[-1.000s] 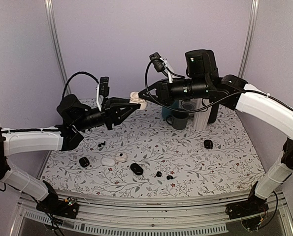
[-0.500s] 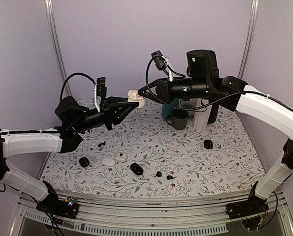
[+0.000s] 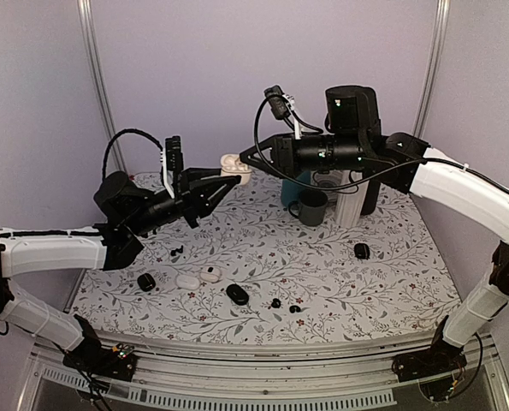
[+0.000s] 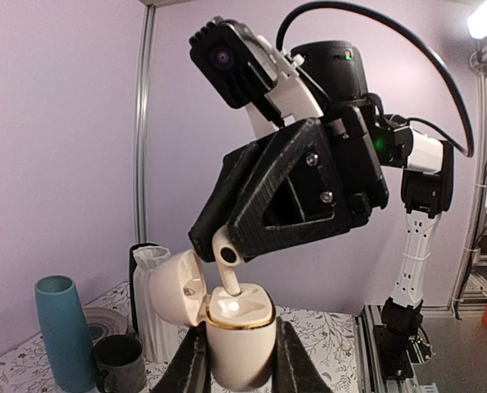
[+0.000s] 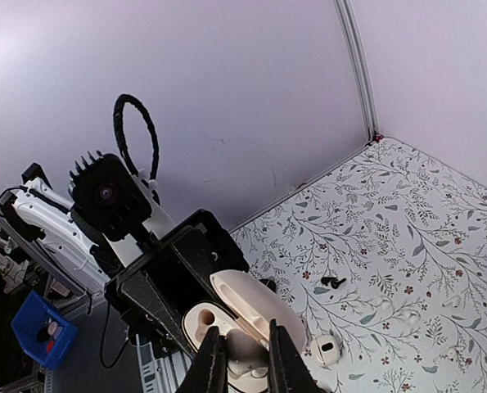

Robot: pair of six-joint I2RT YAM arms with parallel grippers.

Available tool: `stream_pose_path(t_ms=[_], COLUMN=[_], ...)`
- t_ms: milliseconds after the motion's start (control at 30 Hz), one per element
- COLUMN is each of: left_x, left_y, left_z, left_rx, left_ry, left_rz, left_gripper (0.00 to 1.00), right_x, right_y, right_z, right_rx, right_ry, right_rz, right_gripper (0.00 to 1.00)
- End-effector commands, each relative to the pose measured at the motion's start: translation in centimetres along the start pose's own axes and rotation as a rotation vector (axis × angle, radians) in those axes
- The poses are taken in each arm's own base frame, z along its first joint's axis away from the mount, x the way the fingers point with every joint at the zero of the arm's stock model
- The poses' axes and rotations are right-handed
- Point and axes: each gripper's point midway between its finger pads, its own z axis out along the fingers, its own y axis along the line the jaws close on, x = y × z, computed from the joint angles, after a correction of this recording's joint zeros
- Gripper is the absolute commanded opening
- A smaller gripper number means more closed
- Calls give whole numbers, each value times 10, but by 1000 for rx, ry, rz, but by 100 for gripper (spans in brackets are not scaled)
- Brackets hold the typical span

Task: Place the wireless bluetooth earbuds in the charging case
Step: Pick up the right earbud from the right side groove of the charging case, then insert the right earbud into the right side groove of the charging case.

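both arms have crept up and slightly left since a second ago, so their meeting point is higher above the counter (image 3: 382, 291). left end effector (image 4: 240, 364) is clamped on the cream charging case (image 4: 241, 332), lid tipped back. right end effector (image 4: 224, 248) pinches a cream earbud (image 4: 229, 274), stem down at the socket. a tilted stem could jam on the rim. pushing down could twist the case in its grip. an early release would drop the bud. two black buds (image 3: 275, 302) lie unseated on the counter.
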Motion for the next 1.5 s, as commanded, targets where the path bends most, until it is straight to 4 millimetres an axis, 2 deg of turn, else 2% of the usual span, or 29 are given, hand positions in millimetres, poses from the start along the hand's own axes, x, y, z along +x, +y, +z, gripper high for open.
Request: stream_pose_path(t_ms=[0,533,1067,1467], left_x=[-40,-43,-40,-35], left_y=[-3,-2,10,14], left_z=[-5,-5,-5,-2], left_rx=[-45,-87,-155,-165], left_ry=[-129,-134,-117,-100], left_rz=[106,148,146,132], left_gripper=[0,0,0,0], right_x=[19,28,36,39], right_y=[-2,8,18,26], right_z=[1,9,13,13], right_rx=[8,14,-3,-28], right_ry=[62,109,136,148], right_rz=[36,10,-11,-31], right_gripper=[10,10,11,16])
